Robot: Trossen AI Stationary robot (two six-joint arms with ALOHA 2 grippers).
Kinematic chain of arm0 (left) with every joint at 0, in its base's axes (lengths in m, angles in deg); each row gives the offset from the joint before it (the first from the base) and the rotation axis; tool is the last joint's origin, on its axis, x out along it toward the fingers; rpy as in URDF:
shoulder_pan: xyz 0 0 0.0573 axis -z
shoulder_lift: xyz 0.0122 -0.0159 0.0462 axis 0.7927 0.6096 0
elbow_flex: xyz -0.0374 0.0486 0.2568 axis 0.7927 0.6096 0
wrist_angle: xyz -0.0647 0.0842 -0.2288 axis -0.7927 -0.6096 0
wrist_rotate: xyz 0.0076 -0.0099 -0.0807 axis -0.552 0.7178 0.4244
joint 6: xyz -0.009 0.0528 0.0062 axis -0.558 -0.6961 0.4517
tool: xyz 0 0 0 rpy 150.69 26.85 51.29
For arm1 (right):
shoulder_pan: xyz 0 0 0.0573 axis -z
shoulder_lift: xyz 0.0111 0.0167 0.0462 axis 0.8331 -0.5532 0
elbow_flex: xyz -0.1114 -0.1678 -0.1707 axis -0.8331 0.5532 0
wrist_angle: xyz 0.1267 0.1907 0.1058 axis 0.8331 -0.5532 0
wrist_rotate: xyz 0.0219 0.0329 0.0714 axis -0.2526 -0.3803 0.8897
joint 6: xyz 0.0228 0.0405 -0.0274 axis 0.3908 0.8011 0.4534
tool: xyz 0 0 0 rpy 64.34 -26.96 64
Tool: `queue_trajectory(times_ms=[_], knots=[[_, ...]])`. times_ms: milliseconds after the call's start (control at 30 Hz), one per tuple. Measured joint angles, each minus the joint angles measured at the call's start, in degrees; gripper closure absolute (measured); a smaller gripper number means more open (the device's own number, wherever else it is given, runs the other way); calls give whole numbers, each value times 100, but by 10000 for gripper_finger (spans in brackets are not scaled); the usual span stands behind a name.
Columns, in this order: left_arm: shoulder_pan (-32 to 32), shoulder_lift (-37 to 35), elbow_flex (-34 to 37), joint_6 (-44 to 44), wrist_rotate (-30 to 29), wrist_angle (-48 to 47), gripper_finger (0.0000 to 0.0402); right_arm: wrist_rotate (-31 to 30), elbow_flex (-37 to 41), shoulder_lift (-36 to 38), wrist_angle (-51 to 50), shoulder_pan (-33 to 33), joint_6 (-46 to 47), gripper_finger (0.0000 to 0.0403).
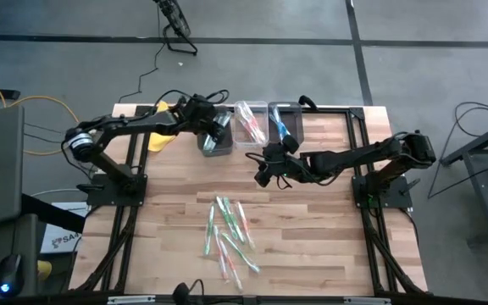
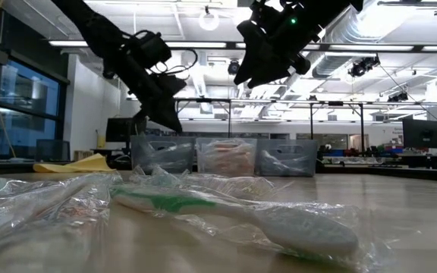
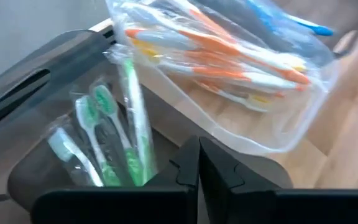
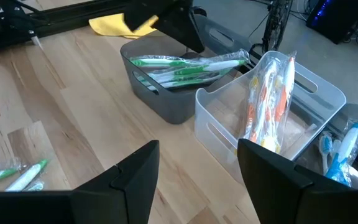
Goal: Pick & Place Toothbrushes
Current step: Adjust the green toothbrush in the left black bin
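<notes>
Left gripper (image 1: 220,129) clenched empty above grey bin (image 1: 216,146) of green toothbrushes (image 4: 185,67) at table's far edge, right gripper (image 1: 267,166) spread nearby, crinkly plastic-wrapped toothbrushes (image 1: 227,233) scattered toward near edge.

The tabletop (image 4: 73,106) is pale wood with a smooth, matt grain. Toothbrushes (image 1: 227,224) are plastic, sealed in glossy, crinkled clear wrappers. The grey bin (image 4: 166,99) is matt plastic, the middle bin (image 4: 303,99) translucent plastic. At the far left corner lies soft yellow cloth (image 4: 114,23).
</notes>
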Motion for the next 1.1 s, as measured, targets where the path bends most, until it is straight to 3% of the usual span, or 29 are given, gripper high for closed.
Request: queue_trajectory(times_ms=[400,733,900,1100], knots=[[-101,1019,-1016,-212,13,-586,400,-16,0,0,-40,0,-1,192],[-106,1452,-1313,-237,-667,-1189,400,-16,0,0,-96,0,0,192],[-106,1439,-1313,-192,-1444,-1327,400,-16,0,0,-96,0,-1,192],[-103,1389,-1423,-133,-1390,-1639,401,-14,0,0,-119,-4,-1,192]])
